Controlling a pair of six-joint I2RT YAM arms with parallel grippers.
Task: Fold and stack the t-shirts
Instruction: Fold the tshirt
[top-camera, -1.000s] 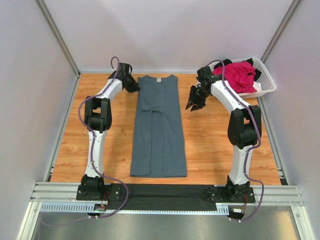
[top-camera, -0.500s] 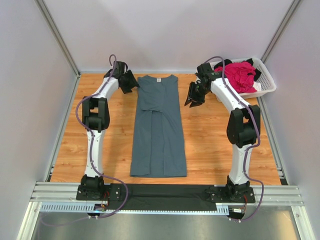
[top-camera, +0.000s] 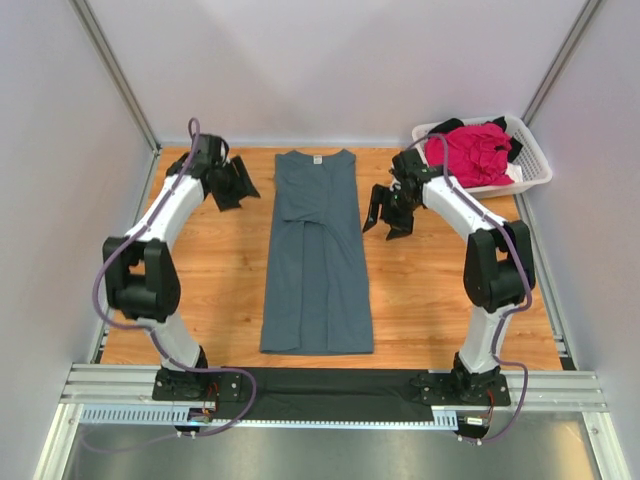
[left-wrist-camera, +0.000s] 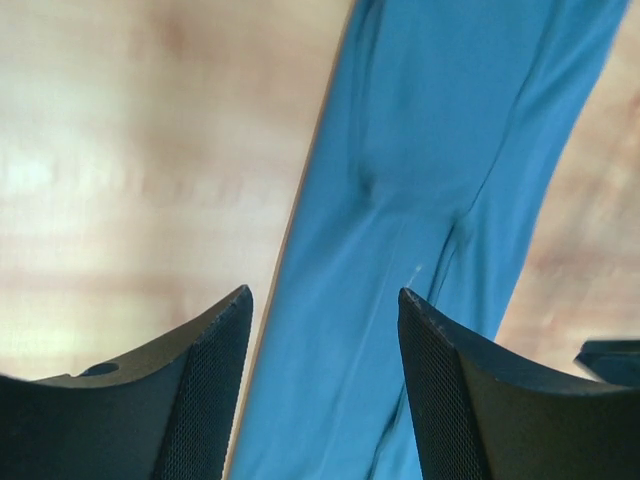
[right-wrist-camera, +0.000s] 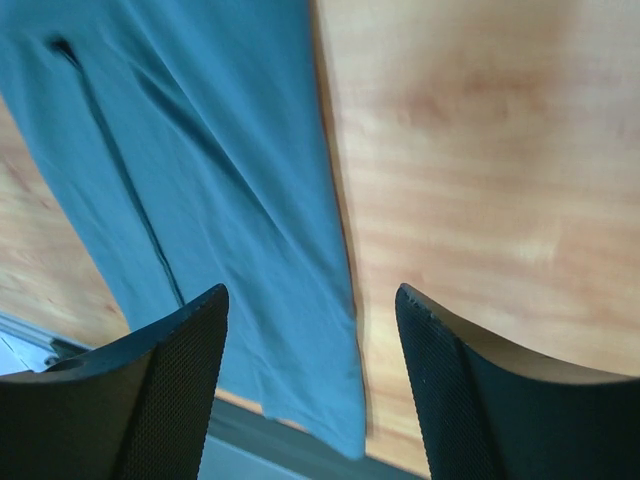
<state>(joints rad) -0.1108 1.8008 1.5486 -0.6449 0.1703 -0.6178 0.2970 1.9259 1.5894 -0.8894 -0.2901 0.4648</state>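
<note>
While our left gripper and right gripper hang on either side of it, jaws apart and nothing between them, the blue-grey t-shirt lies as a long narrow strip mid-way across the table (sleeves already folded in). If we pinch only its top layer, we judge the folds could slide open. The pink t-shirt waits in the basket.

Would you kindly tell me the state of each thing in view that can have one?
Blue-grey shirt: folded lengthwise into a long strip, lying flat on the table.
Basket: upright, holding crumpled shirts.
Pink shirt: crumpled, unfolded, on top of the heap.
Black shirt: bunched, poking out around the pink one.
Left arm: jaws open, holding nothing.
Right arm: jaws open, holding nothing.
</note>
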